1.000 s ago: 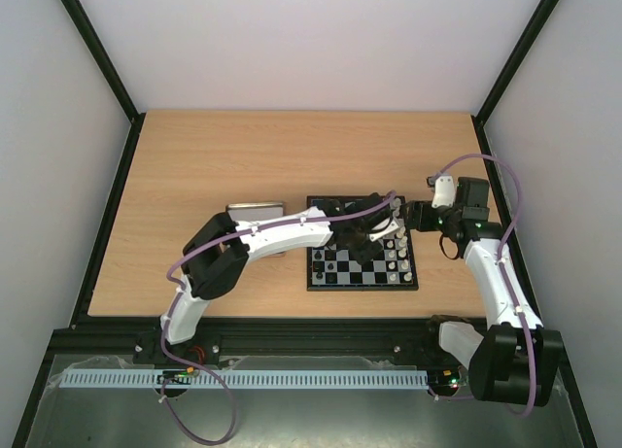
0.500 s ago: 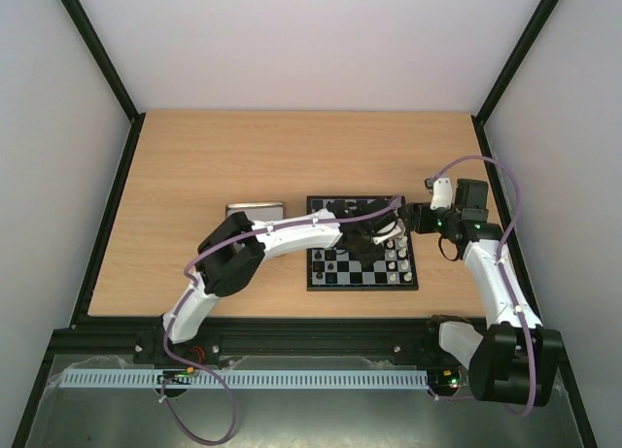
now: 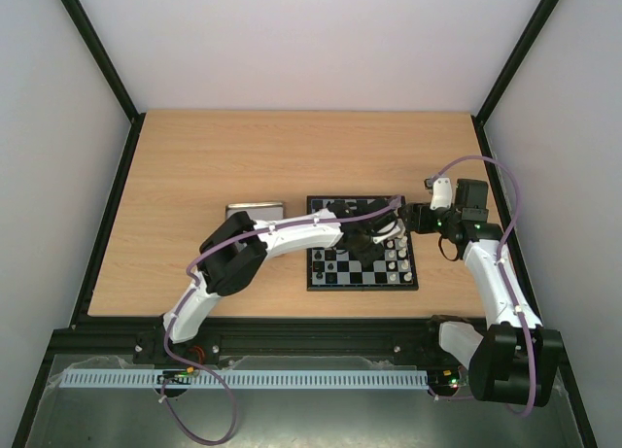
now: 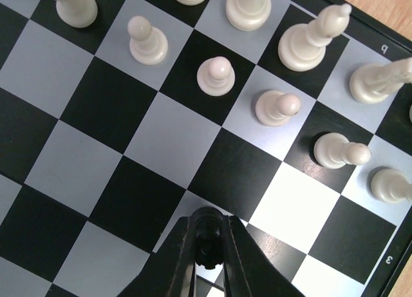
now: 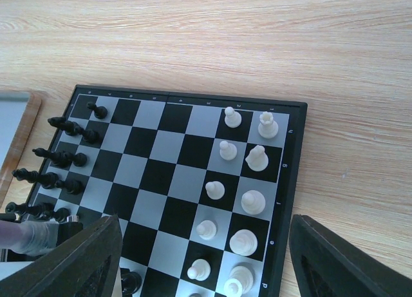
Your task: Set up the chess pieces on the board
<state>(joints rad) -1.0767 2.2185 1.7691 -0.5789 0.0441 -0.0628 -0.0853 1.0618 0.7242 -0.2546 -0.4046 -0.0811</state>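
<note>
**Pale-wood worktop (image 3: pixel 194 156), board part-filled, left jaws on a black piece**

Walled in plain white, the worktop carries the board (image 3: pixel 350 275) right of centre, with a grey metal tray (image 3: pixel 255 209) just beside its left edge. The left arm (image 3: pixel 282 236) reaches across the board, and the right arm (image 3: pixel 491 273) hangs at its right side. In the right wrist view, black chess pieces (image 5: pixel 64 158) line the board's left side and white pieces (image 5: pixel 253 202) stand along its right. The left jaws are almost closed, pinching what looks like one small black piece (image 4: pixel 207 249) over mid-board squares near the white pawns (image 4: pixel 214 75). The right jaws stand wide open, gripping nothing.

The step in hand seems to be carrying that piece to black's side. Lift straight up first so the nearby pawns are not clipped. Travel high, lower onto the middle of a vacant square, and release only once the piece stands upright.

Border marks read "3" (image 4: pixel 391 259) and a letter (image 4: pixel 384 49), either b or q. No brand is legible.
</note>
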